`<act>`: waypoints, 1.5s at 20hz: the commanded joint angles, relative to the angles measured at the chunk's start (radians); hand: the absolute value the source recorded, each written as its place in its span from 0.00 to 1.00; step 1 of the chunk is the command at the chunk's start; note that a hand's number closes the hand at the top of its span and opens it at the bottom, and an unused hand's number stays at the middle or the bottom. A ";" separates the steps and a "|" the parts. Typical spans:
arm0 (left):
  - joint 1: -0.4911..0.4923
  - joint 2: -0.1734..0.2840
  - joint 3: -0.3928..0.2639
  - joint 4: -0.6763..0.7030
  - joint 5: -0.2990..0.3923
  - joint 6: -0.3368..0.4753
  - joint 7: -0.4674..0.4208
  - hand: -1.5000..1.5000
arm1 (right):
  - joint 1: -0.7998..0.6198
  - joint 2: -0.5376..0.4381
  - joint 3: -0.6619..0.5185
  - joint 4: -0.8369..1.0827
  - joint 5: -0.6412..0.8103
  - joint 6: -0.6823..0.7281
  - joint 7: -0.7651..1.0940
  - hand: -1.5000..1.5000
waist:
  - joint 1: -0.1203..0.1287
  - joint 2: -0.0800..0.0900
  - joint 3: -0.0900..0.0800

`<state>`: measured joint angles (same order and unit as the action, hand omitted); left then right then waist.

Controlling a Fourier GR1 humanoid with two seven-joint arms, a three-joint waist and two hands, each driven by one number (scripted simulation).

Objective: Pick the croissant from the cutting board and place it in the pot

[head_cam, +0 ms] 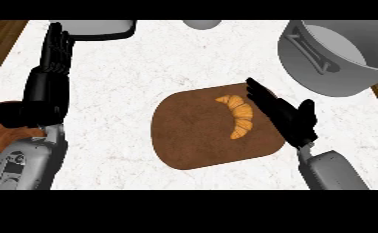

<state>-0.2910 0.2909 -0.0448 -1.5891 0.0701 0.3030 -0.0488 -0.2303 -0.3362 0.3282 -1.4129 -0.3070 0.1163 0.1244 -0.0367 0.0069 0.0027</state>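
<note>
An orange croissant (238,114) lies on the right half of a dark brown cutting board (192,137) in the middle of the white counter. My right hand (284,114) hovers just right of the croissant, over the board's right edge, fingers straight and open, pointing up-left. A grey pot (325,74) with a handle on the outside of its wall stands at the upper right, partly cut by the view's edge. My left hand (50,72) rests open at the far left, fingers up.
A grey tray-like object (100,28) sits at the top left and a small grey round thing (201,24) at the top middle. Wooden floor or edge (9,34) shows past the counter's left side.
</note>
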 commanded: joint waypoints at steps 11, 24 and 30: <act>-0.006 -0.063 -0.023 0.038 0.112 -0.086 0.043 0.50 | -0.377 -0.273 -0.165 0.122 0.069 0.531 -0.507 0.00 | 0.114 0.035 0.005; -0.039 -0.055 -0.008 0.068 0.115 -0.093 0.070 0.50 | -0.452 -0.462 0.030 0.216 0.521 0.507 -1.027 0.00 | 0.105 0.022 0.001; -0.038 -0.018 0.056 0.105 0.164 -0.146 0.060 0.50 | -0.539 -0.455 0.151 0.322 0.652 0.403 -1.134 0.00 | 0.079 0.007 -0.002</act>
<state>-0.3164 0.2542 -0.0255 -1.5158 0.2125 0.1803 0.0176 -0.7115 -0.7831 0.4288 -1.1786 0.2663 0.4324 -0.8148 0.0623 0.0218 0.0025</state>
